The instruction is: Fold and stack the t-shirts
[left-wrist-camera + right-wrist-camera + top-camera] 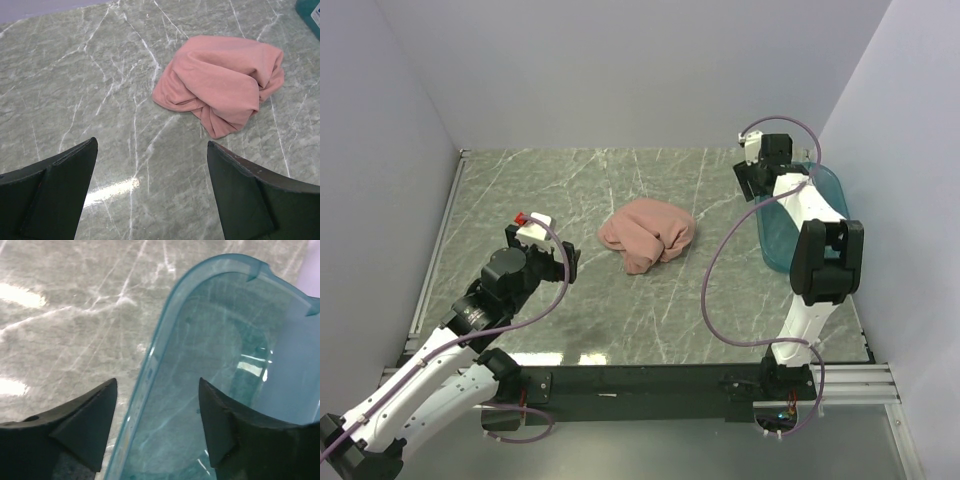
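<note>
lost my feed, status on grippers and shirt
Left gripper open, empty. Right gripper open over teal tub rim. Pink t-shirt crumpled mid-table, unfolded. Nothing blocking it.

Teal tub [773, 243] on marble table [570, 185]

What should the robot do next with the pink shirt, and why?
Probably move the left hand forward to the shirt and pinch an edge. The shirt lies crumpled in a heap on the table, not folded, and the left hand is open, empty and pointing toward it. The right hand is off at the tub, open over its rim.
</note>
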Robot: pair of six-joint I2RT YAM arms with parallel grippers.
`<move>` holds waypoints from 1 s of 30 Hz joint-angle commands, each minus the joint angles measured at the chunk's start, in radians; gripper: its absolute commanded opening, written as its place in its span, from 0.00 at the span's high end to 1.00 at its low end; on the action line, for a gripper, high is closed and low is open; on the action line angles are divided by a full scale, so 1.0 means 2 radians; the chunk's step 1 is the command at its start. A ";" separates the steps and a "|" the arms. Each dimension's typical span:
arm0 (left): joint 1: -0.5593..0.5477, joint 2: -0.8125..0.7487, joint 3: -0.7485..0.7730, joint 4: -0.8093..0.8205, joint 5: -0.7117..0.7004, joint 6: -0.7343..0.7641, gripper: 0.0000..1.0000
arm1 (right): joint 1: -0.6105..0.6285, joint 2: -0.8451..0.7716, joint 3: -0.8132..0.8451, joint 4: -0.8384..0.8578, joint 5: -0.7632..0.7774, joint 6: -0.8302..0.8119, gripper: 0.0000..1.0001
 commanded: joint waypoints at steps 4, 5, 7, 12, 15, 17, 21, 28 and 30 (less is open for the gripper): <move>0.002 -0.001 0.003 0.031 0.034 0.005 0.02 | 0.004 -0.087 0.001 -0.028 -0.083 -0.011 0.23; 0.002 0.003 0.003 0.032 0.040 0.008 0.02 | 0.009 -0.099 -0.004 -0.037 -0.101 -0.014 0.23; 0.002 0.008 0.001 0.035 0.062 0.010 0.02 | 0.018 -0.137 -0.012 -0.044 -0.148 -0.019 0.22; 0.002 0.020 -0.005 0.044 0.103 0.012 0.01 | 0.032 -0.207 -0.056 -0.085 -0.307 -0.047 0.17; 0.002 0.034 -0.004 0.046 0.133 0.000 0.01 | 0.033 -0.265 -0.109 -0.095 -0.412 -0.062 0.14; 0.004 0.052 0.004 0.045 0.146 -0.014 0.01 | 0.033 -0.318 -0.163 -0.067 -0.448 -0.051 0.13; 0.018 0.099 0.029 0.049 0.179 -0.071 0.01 | 0.021 -0.398 -0.250 0.014 -0.465 0.054 0.00; 0.027 0.164 0.017 0.144 0.234 -0.218 0.02 | -0.066 -0.470 -0.324 0.075 -0.581 0.096 0.01; 0.027 0.184 0.010 0.157 0.217 -0.252 0.02 | -0.067 -0.477 -0.334 0.073 -0.574 0.090 0.02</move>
